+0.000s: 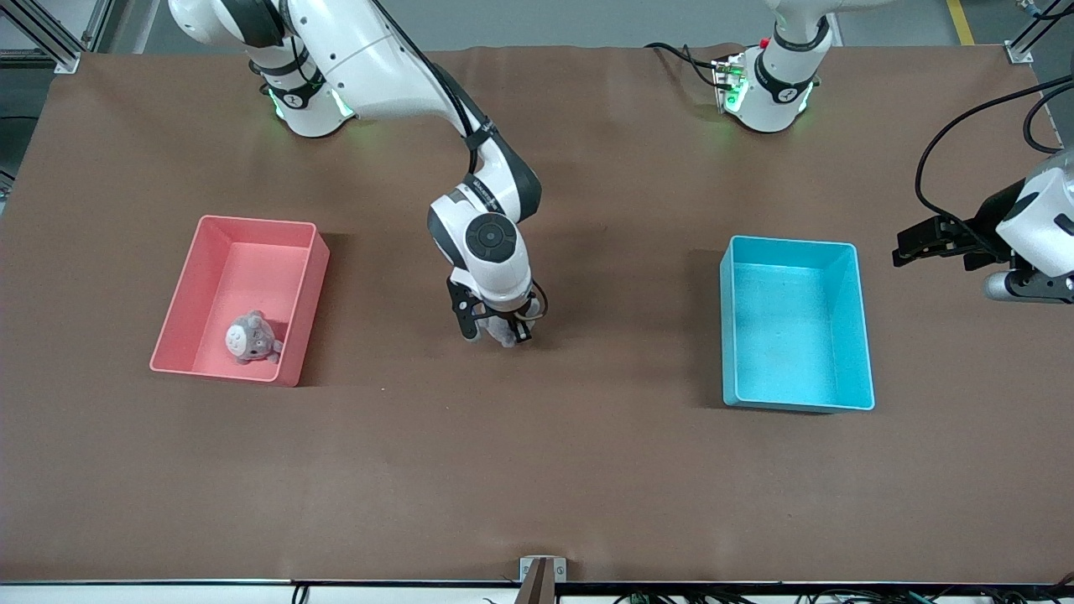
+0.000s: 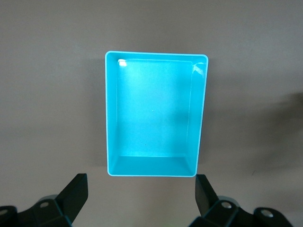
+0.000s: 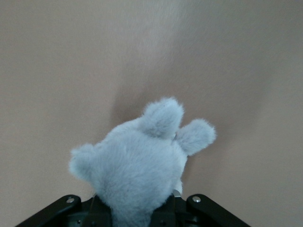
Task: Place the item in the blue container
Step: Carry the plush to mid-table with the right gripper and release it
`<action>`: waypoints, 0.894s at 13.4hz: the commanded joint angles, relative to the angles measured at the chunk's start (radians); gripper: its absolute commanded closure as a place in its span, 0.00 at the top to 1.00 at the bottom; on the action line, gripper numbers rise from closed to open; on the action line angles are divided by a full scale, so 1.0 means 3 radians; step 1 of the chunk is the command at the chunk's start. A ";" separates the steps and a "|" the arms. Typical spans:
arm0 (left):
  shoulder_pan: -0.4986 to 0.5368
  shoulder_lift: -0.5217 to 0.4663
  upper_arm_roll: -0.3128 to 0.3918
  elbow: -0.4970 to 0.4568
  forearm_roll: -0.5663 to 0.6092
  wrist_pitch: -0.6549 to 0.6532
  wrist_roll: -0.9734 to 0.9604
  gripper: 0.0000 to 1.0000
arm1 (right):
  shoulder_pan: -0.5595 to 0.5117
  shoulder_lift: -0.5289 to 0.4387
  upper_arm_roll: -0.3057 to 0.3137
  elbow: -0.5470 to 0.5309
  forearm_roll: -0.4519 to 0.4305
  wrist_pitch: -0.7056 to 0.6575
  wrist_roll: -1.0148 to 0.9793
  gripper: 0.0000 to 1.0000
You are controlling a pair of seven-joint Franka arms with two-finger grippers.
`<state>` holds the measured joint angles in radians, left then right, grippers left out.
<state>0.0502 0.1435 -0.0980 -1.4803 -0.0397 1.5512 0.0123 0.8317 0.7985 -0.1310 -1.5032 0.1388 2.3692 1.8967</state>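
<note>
A grey plush toy [image 1: 504, 335] is low over the middle of the brown table, between the two bins, with my right gripper [image 1: 497, 329] shut on it. In the right wrist view the plush toy [image 3: 142, 163] fills the space between the fingers of the right gripper [image 3: 142, 208]; its ears point away and its shadow falls on the cloth. Whether it touches the table I cannot tell. The blue container [image 1: 793, 327] stands empty toward the left arm's end. My left gripper [image 1: 941, 257] waits up in the air beside it, toward the table's end. The left wrist view shows the left gripper [image 2: 140, 184] open, with the blue container [image 2: 154, 113] seen from above.
A pink bin [image 1: 252, 277] stands toward the right arm's end of the table and holds a second grey plush with a white face [image 1: 250, 337]. Brown cloth [image 1: 537, 470] covers the whole table.
</note>
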 commanded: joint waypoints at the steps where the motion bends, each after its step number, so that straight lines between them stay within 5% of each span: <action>1: 0.0001 -0.0008 0.0005 0.0026 -0.0077 -0.0052 0.0056 1.00 | 0.0045 0.0064 -0.0034 0.0092 -0.0003 0.0023 0.0115 0.84; 2: 0.0001 -0.0008 0.0005 0.0026 -0.0077 -0.0052 0.0056 1.00 | 0.0050 0.0059 -0.0034 0.0092 -0.0018 0.0003 0.0090 1.00; 7: 0.0001 -0.0008 0.0005 0.0021 -0.0174 -0.0052 0.0046 1.00 | -0.0210 0.0008 -0.0024 0.0633 0.0013 -0.1161 -0.0308 1.00; 12: -0.0086 0.0094 -0.0011 0.0026 -0.0424 -0.0022 -0.0046 1.00 | -0.0598 -0.0722 -0.0059 0.0552 -0.0038 -0.2245 -0.1431 1.00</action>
<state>0.0349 0.1495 -0.1017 -1.4815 -0.1196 1.5490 0.0094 0.7190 0.7045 -0.1614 -1.2782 0.1371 1.7862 1.5936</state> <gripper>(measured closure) 0.000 0.000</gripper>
